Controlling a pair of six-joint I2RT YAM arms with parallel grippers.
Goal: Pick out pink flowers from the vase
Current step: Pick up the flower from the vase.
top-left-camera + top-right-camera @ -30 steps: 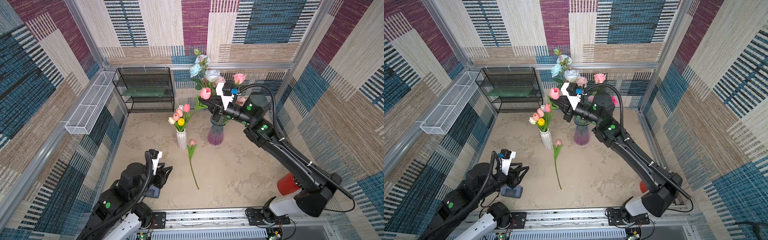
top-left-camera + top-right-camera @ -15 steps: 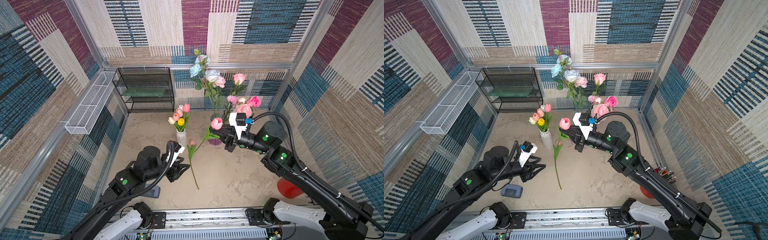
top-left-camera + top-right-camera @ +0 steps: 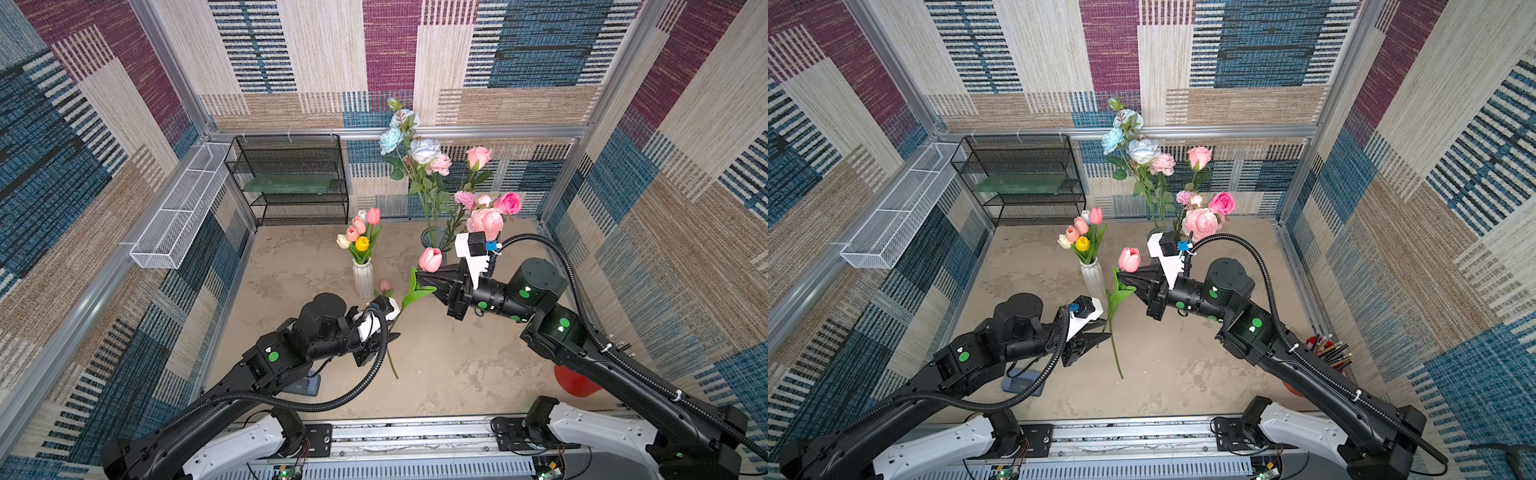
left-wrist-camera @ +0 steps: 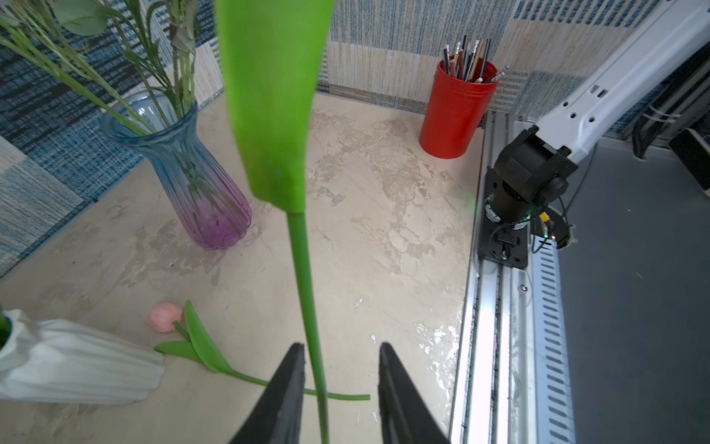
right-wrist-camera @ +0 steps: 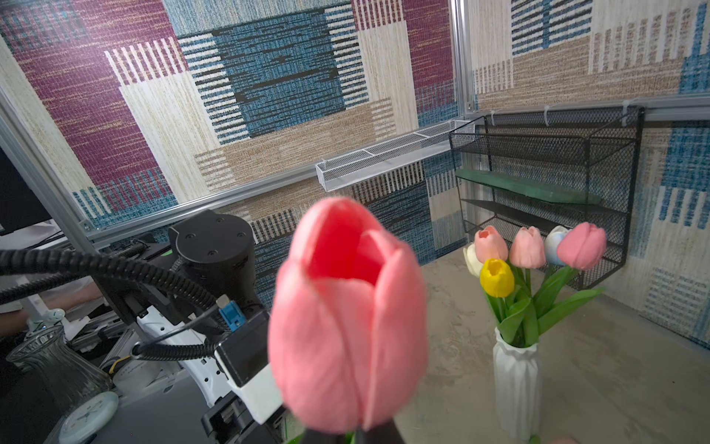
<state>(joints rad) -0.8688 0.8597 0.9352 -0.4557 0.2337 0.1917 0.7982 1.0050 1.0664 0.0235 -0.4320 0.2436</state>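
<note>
A pink tulip (image 3: 430,259) hangs above the table middle, and my right gripper (image 3: 419,277) is shut on its stem just under the bloom (image 5: 347,315). My left gripper (image 3: 395,333) straddles the lower stem (image 4: 303,269); in the left wrist view the stem stands beside one finger (image 4: 292,369) with a gap to the other, so the jaws are open. A second pink tulip (image 3: 385,285) lies flat on the table. The white vase (image 3: 363,278) holds pink, white and yellow tulips. The blue-purple glass vase (image 4: 199,180) holds pink roses (image 3: 485,221) and pale blue ones.
A red cup of pencils (image 4: 455,111) stands at the front right corner. A black mesh shelf (image 3: 291,178) sits against the back wall, with a white wire basket (image 3: 178,208) on the left wall. A small grey device (image 3: 305,384) lies under my left arm.
The right arm carried the pink tulip from the white vase down toward the table middle. The left arm reached forward to the stem and its jaws narrowed around it.
</note>
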